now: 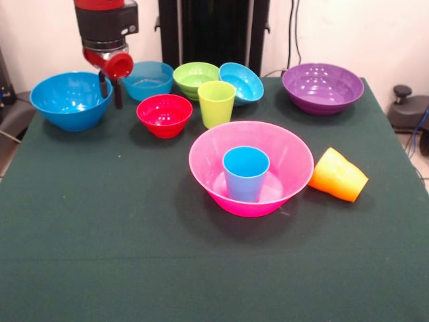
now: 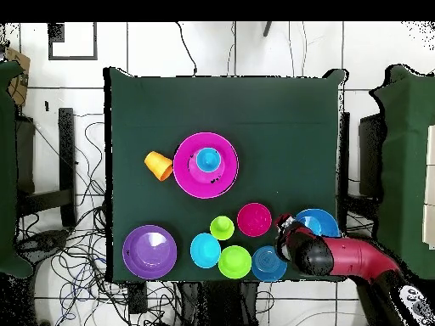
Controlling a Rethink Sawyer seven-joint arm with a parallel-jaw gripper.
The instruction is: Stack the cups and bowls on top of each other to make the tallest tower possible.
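Note:
My gripper (image 1: 110,92) is open, its two dark fingers (image 1: 118,95) pointing down at the right rim of the large blue bowl (image 1: 66,102), one on each side of the rim as far as I can tell. In the overhead view the gripper (image 2: 285,227) is at that bowl's (image 2: 321,222) left edge. The huge pink bowl (image 1: 295,144) stands mid-table with the light blue cup (image 1: 246,173) upright inside it. The orange cup (image 1: 338,176) lies on its side to the pink bowl's right. The lime green cup (image 1: 216,102) stands upright beside the small red bowl (image 1: 164,114).
Along the far side stand the ribbed cyan bowl (image 1: 149,80), the lime green bowl (image 1: 193,75), a tilted small blue bowl (image 1: 242,82) and the wide purple bowl (image 1: 322,87). The green table cloth (image 1: 100,228) spreads toward the camera.

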